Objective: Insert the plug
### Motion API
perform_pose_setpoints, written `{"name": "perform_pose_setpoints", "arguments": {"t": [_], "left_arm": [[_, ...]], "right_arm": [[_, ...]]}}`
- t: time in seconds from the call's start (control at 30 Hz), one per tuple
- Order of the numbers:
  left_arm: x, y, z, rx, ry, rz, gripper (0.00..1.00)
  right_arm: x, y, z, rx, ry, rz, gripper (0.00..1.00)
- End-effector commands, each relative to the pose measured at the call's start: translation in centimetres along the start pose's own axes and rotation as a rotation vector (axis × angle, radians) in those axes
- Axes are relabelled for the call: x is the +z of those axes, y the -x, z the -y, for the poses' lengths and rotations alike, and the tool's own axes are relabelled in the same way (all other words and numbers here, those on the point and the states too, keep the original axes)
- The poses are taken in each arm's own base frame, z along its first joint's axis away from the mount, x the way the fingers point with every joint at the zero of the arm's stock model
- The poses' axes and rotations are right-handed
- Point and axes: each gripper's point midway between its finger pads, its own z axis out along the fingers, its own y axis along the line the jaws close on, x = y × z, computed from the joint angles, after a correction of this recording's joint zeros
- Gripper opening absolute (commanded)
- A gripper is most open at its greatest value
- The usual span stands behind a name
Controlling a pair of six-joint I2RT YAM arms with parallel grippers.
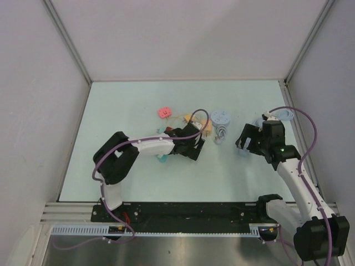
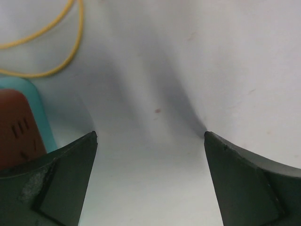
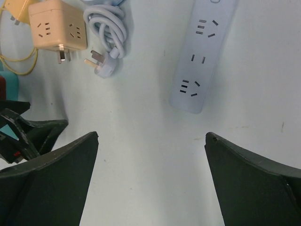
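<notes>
Left wrist view: left gripper (image 2: 150, 135) has its jaws spread as wide as they go and holds nothing, with bare table (image 2: 155, 70) between the fingers (image 2: 51, 188). A teal block (image 2: 41, 108) with a red-brown face and dark slot marks sits at 9 o'clock, just beside the near finger; can't tell if they touch. A yellow cord (image 2: 61, 64) loops at 10 o'clock. Right wrist view: right gripper (image 3: 151, 135) is also fully spread, grips nothing and is over bare table. The plug (image 3: 101, 66) is white with three pins and lies flat on the table at 11 o'clock from the jaw gap, pins toward 10 o'clock. It is on the end of a coiled white cable (image 3: 106, 23) at its 12 o'clock. The power strip (image 3: 202, 52) is pale blue and face-up at 1 o'clock from the gap, its long axis running about 1 to 7, with three socket groups showing. It is well apart from the plug, which is not inserted. An orange cube adapter (image 3: 56, 23) is at the coil's 9 o'clock, just beside it, prongs toward 6 o'clock. Top view: the left arm reaches to the table's centre, and the right gripper is at its 3 o'clock, well apart. A pink item (image 1: 164, 112) lies at 11 o'clock of the left gripper.
</notes>
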Motion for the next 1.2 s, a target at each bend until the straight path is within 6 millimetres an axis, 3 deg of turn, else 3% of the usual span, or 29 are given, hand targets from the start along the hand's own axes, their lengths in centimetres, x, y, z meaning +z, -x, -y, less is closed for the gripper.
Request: {"name": "perform_pose_setpoints", "arguments": {"t": [0.0,0.23,0.47,0.63,0.73,0.9,1.0,1.07,1.17], "left_arm": [[-1.0,-2.2,-4.8,-0.061,0.100,-0.025,1.00],[-3.0,-3.8,-10.3,-0.125,0.177,-0.014,1.00],[-3.6,-2.7,-15.5,-0.228,0.233,0.009,1.00],[-3.5,-2.4,-18.9,-0.327,0.266,-0.001,1.00],[-4.0,-1.6,-18.8,-0.333,0.241,0.028,1.00],[-5.3,-1.2,-15.3,-0.316,0.105,0.072,1.00],[-6.9,-0.9,-13.0,-0.287,0.045,0.109,1.00],[-8.4,-0.6,-11.7,-0.284,-0.005,0.151,1.00],[-10.9,0.1,-10.2,-0.272,-0.073,0.223,1.00]], "right_arm": [[0.8,1.1,-1.7,-0.032,0.074,0.037,1.00],[3.0,1.1,-4.4,-0.076,0.158,0.024,1.00],[5.8,2.8,-6.6,-0.093,0.209,0.088,1.00],[9.5,3.1,-7.1,-0.106,0.193,0.062,0.99],[11.5,3.5,-7.0,-0.104,0.148,0.057,0.97],[14.4,3.8,-6.5,-0.099,0.093,0.042,0.82],[15.6,4.7,-7.3,-0.112,0.104,0.062,0.76],[16.9,4.1,-7.0,-0.115,0.093,0.034,0.72],[17.8,3.9,-7.0,-0.117,0.089,0.015,0.58]]}}
